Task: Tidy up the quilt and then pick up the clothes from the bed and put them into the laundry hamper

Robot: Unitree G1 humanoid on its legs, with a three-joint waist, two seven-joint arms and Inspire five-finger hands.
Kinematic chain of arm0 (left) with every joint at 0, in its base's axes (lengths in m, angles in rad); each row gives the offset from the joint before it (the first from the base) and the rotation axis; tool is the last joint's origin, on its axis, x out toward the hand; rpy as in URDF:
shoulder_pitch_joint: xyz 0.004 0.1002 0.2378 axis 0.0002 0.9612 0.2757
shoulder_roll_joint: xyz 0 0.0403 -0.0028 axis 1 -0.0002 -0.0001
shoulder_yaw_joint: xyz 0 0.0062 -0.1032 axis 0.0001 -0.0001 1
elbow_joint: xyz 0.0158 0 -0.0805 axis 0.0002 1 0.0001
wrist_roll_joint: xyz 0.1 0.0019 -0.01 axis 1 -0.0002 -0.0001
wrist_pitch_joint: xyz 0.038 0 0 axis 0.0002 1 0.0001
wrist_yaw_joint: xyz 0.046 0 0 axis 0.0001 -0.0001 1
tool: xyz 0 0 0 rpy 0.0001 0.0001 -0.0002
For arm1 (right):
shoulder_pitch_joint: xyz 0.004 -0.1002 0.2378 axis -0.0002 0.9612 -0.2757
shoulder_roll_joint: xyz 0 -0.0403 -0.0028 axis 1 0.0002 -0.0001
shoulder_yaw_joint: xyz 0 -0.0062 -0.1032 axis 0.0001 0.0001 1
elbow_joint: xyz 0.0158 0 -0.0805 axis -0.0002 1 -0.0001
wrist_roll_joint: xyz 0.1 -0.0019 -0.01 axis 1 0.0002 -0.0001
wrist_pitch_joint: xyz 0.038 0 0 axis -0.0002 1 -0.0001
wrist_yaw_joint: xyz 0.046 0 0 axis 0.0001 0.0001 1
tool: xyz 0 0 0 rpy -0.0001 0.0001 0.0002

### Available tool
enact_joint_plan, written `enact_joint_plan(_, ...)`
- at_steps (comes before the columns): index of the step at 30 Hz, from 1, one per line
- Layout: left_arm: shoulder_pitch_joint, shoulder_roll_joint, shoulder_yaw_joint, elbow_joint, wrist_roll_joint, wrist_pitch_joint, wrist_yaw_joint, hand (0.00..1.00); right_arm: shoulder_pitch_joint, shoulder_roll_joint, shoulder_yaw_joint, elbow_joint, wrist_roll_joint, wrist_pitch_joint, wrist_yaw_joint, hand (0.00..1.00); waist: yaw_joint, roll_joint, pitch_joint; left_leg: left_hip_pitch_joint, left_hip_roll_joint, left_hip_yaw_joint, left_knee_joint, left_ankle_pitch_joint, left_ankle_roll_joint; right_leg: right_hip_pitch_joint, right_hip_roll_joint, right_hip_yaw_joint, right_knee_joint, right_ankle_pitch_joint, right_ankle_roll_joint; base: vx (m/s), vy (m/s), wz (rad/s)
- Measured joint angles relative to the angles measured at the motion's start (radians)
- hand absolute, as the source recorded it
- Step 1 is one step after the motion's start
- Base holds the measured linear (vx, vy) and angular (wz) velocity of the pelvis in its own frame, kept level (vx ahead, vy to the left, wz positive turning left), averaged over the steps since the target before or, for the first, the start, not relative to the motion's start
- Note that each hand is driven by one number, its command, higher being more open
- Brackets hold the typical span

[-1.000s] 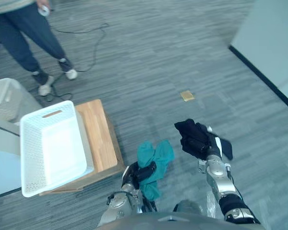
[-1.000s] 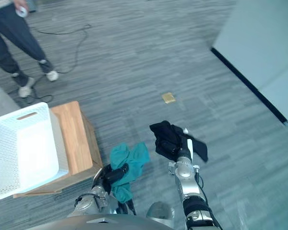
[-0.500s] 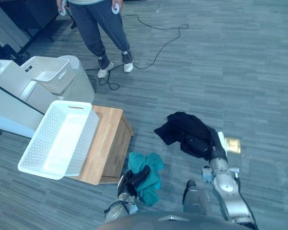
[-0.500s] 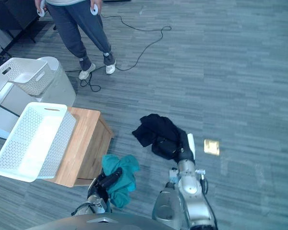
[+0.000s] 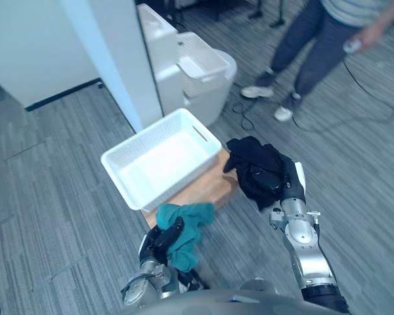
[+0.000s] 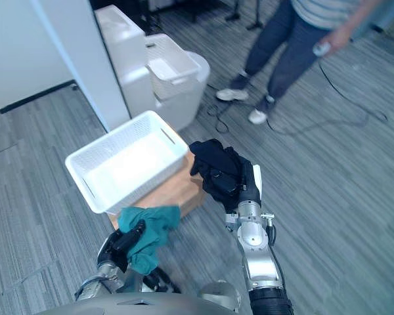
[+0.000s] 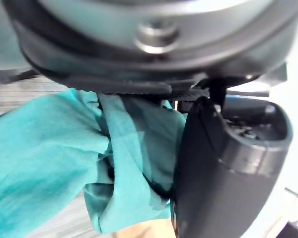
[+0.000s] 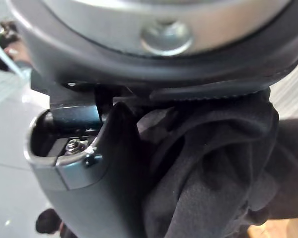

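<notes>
My left hand point(image 5: 163, 239) is shut on a teal garment point(image 5: 187, 226) that hangs from it, low in the head views; up close the teal cloth point(image 7: 64, 148) is bunched against the thumb. My right hand point(image 5: 284, 184) is shut on a black garment point(image 5: 256, 169), held beside the right end of the white laundry basket point(image 5: 118, 167); the black cloth point(image 8: 218, 163) wraps the thumb in the right wrist view. The basket point(image 6: 79, 172) sits tilted on a low wooden stand point(image 5: 207, 187) and holds nothing I can see.
A white pillar point(image 5: 121, 59) and a white unit with a second white basket point(image 5: 200, 62) on a round bin stand behind the stand. A person point(image 5: 315, 46) stands at the back right with cables on the grey floor near their feet.
The camera has swung left, so the basket and stand now lie straight ahead and the pillar has come into view. Both hands still hold their garments.
</notes>
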Motion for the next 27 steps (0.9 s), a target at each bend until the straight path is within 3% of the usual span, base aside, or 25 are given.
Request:
enact_joint_plan(1, 0.015, 0.008, -0.007, -0.029, 0.0, -0.001, 0.0, 0.0, 0.013, 0.008, -0.011, -0.001, 0.0, 0.0, 0.0, 0.0, -0.001, 0.003, -0.003, 0.04, -0.008, -0.04, -0.037, 0.013, -0.023, -0.079, 0.02, 0.048, 0.112, -0.024, -0.033, 0.41, -0.146, 1.27)
enact_joint_plan(2, 0.015, 0.016, -0.015, -0.047, 0.004, -0.001, -0.001, 0.0, 0.033, 0.025, -0.031, -0.014, 0.0, 0.0, 0.0, 0.0, -0.006, 0.004, -0.009, 0.068, -0.013, -0.091, -0.068, 0.024, -0.039, -0.148, 0.037, 0.074, 0.133, -0.051, -0.075, 0.38, -0.175, 1.22)
enact_joint_plan(3, 0.014, 0.015, -0.015, -0.053, 0.012, -0.002, -0.001, 0.0, 0.043, 0.029, -0.039, -0.027, 0.001, 0.0, -0.001, 0.0, -0.013, 0.004, -0.012, 0.074, -0.013, -0.12, -0.079, 0.028, -0.046, -0.18, 0.041, 0.079, 0.122, -0.062, -0.094, 0.4, -0.233, 1.39)
enact_joint_plan(5, 0.002, 0.018, -0.013, -0.062, 0.037, -0.004, -0.001, 0.0, 0.065, 0.028, -0.049, -0.081, 0.001, 0.0, -0.001, 0.0, -0.043, 0.004, -0.014, 0.097, -0.01, -0.218, -0.111, 0.041, -0.069, -0.292, 0.056, 0.118, 0.009, -0.096, -0.149, 0.36, -0.314, 1.43)
enact_joint_plan(6, -0.007, 0.019, -0.012, -0.059, 0.037, -0.004, -0.001, 0.0, 0.072, 0.028, -0.058, -0.123, 0.001, -0.001, -0.002, 0.0, -0.058, 0.014, -0.011, 0.102, 0.018, -0.281, -0.114, 0.048, -0.081, -0.362, 0.103, 0.19, -0.148, -0.104, -0.165, 0.32, -0.413, 1.23)
enact_joint_plan(7, -0.01, 0.018, -0.011, -0.057, 0.037, -0.005, -0.001, 0.0, 0.074, 0.028, -0.063, -0.137, 0.001, -0.001, -0.002, 0.0, -0.061, 0.021, -0.01, 0.101, 0.036, -0.305, -0.113, 0.053, -0.09, -0.388, 0.136, 0.239, -0.226, -0.101, -0.163, 0.29, -0.465, 1.09)
enact_joint_plan(8, -0.018, 0.019, -0.011, -0.048, 0.037, -0.009, -0.003, 0.0, 0.08, 0.028, -0.067, -0.151, 0.001, -0.002, -0.003, 0.0, -0.066, 0.026, -0.011, 0.095, 0.056, -0.334, -0.108, 0.057, -0.1, -0.4, 0.174, 0.309, -0.33, -0.082, -0.14, 0.33, -0.545, 1.97)
enact_joint_plan(9, -0.02, 0.035, -0.014, -0.023, 0.039, -0.031, -0.013, 0.0, 0.139, 0.036, -0.094, -0.206, 0.001, -0.004, -0.009, 0.0, -0.102, 0.013, -0.043, 0.076, 0.078, -0.425, -0.111, 0.068, -0.186, -0.253, 0.216, 0.528, -0.606, 0.073, -0.031, 0.34, -0.529, 2.02)
enact_joint_plan(10, -0.019, 0.033, -0.014, -0.02, 0.04, -0.031, -0.02, 0.0, 0.151, 0.038, -0.109, -0.225, 0.001, -0.004, -0.011, 0.0, -0.088, 0.02, -0.046, 0.084, 0.091, -0.444, -0.126, 0.072, -0.202, -0.218, 0.222, 0.53, -0.642, 0.042, 0.03, 0.34, -0.503, 1.69)
enact_joint_plan(11, -0.02, 0.017, -0.009, -0.021, 0.041, -0.03, -0.022, 0.0, 0.139, 0.03, -0.122, -0.225, 0.001, -0.002, -0.013, 0.0, -0.058, 0.036, -0.047, 0.093, 0.108, -0.455, -0.146, 0.093, -0.205, -0.229, 0.244, 0.526, -0.62, 0.037, 0.02, 0.14, -0.516, -0.54)
enact_joint_plan(12, -0.014, -0.009, 0.036, -0.061, 0.043, -0.045, -0.022, 0.0, 0.016, 0.024, -0.101, -0.25, 0.002, 0.0, -0.003, 0.0, -0.005, 0.013, -0.029, 0.073, 0.116, -0.446, -0.164, 0.199, -0.22, -0.403, 0.262, 0.552, -0.418, 0.028, -0.003, 0.01, -0.515, -0.62)
enact_joint_plan(13, -0.028, -0.008, 0.041, -0.045, 0.045, -0.048, -0.025, 0.0, -0.013, 0.016, -0.09, -0.304, 0.002, -0.01, 0.0, 0.0, -0.023, 0.052, -0.005, 0.063, 0.155, -0.441, -0.155, 0.189, -0.287, -0.315, 0.284, 0.519, -0.568, -0.009, -0.01, 0.01, -0.515, 0.12)
enact_joint_plan(14, -0.055, -0.043, 0.034, 0.001, 0.067, -0.022, -0.02, 0.0, 0.004, -0.013, -0.103, -0.312, 0.002, -0.023, -0.013, 0.0, -0.048, 0.099, 0.02, 0.104, 0.189, -0.424, -0.175, 0.181, -0.334, -0.192, 0.304, 0.442, -0.663, 0.06, -0.03, -0.02, -0.235, 1.22)
enact_joint_plan(15, -0.03, -0.05, 0.024, 0.002, 0.073, -0.023, -0.022, 0.0, 0.028, -0.012, -0.106, -0.31, 0.002, -0.019, -0.016, 0.0, -0.051, 0.09, 0.013, 0.152, 0.18, -0.405, -0.204, 0.189, -0.324, -0.141, 0.308, 0.433, -0.673, 0.06, -0.032, -0.04, -0.175, 1.06)
enact_joint_plan(16, 0.016, -0.053, 0.019, -0.02, 0.072, -0.033, -0.033, 0.0, 0.033, -0.016, -0.083, -0.315, 0.002, -0.024, -0.012, 0.0, -0.043, 0.073, -0.012, 0.175, 0.162, -0.384, -0.247, 0.213, -0.283, -0.118, 0.321, 0.433, -0.7, 0.044, -0.037, -0.11, -0.11, 0.42)
enact_joint_plan(17, 0.029, -0.053, 0.019, -0.022, 0.072, -0.036, -0.038, 0.0, 0.028, -0.019, -0.069, -0.324, 0.002, -0.035, -0.01, 0.0, -0.044, 0.072, -0.018, 0.172, 0.166, -0.364, -0.253, 0.203, -0.272, -0.116, 0.333, 0.432, -0.71, 0.039, -0.037, -0.2, -0.103, 0.09)
enact_joint_plan(18, 0.031, -0.048, 0.02, -0.018, 0.072, -0.032, -0.043, 0.0, 0.023, -0.019, -0.04, -0.345, 0.003, -0.058, -0.007, 0.0, -0.038, 0.055, -0.02, 0.161, 0.166, -0.36, -0.269, 0.211, -0.278, -0.13, 0.338, 0.432, -0.72, 0.037, -0.038, -0.17, -0.067, 0.02)
enact_joint_plan(22, 0.043, -0.046, 0.022, -0.02, 0.063, -0.031, -0.044, 0.0, 0.015, -0.025, 0.034, -0.381, 0.002, -0.08, 0.034, 0.0, -0.02, 0.023, -0.037, 0.09, 0.156, -0.362, -0.279, 0.249, -0.263, -0.139, 0.332, 0.421, -0.819, 0.134, -0.031, -0.12, 0.012, 0.02)
enact_joint_plan(24, 0.044, -0.037, 0.016, -0.021, 0.035, -0.031, -0.046, 0.0, 0.002, -0.03, 0.057, -0.379, 0.001, -0.08, 0.043, 0.0, -0.019, 0.022, -0.038, 0.042, 0.153, -0.332, -0.215, 0.248, -0.229, -0.135, 0.304, 0.395, -0.835, 0.155, -0.031, -0.07, 0.068, 0.3)
enact_joint_plan(27, 0.043, -0.027, -0.002, -0.024, 0.019, -0.031, -0.056, 0.0, -0.007, -0.06, 0.055, -0.373, 0.0, -0.08, 0.039, 0.0, -0.022, 0.035, -0.044, 0.032, 0.142, -0.256, -0.188, 0.244, -0.204, -0.109, 0.271, 0.361, -0.855, 0.162, -0.019, -0.04, 0.076, 0.46)
